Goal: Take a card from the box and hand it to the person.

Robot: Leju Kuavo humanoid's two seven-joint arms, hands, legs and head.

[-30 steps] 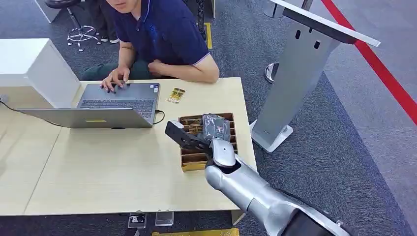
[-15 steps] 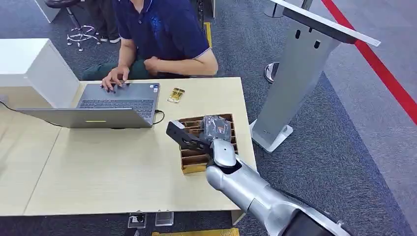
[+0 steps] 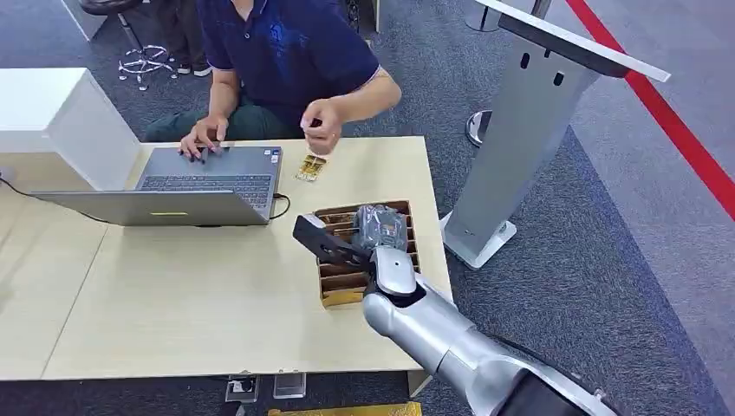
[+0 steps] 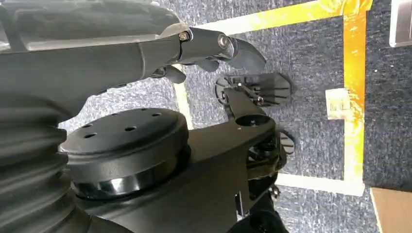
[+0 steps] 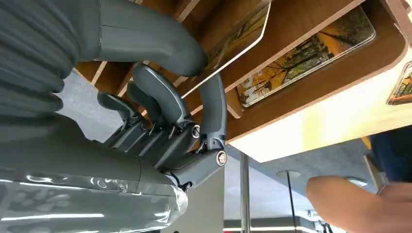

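Note:
The brown wooden box (image 3: 411, 236) with divided slots sits near the table's right edge. My right hand (image 3: 378, 227) is down inside it. In the right wrist view my right hand (image 5: 184, 97) pinches a picture card (image 5: 238, 41) between thumb and finger, the card tilted up from its slot. Another card (image 5: 306, 58) lies flat in the box (image 5: 291, 92). The person in a dark blue shirt sits across the table with one hand (image 3: 322, 130) raised over the far edge, also seen as the person's hand (image 5: 359, 199). My left hand (image 4: 218, 48) hangs by my side over the floor, holding nothing.
A loose card (image 3: 310, 167) lies on the table beyond the box. A grey laptop (image 3: 208, 178) stands open at the far left, the person's other hand on it. A white cabinet (image 3: 61, 113) is at the left, a grey kiosk stand (image 3: 520, 130) right of the table.
The person has lifted a hand from the table edge and raised it toward the box side. My right hand has stayed almost still in the box.

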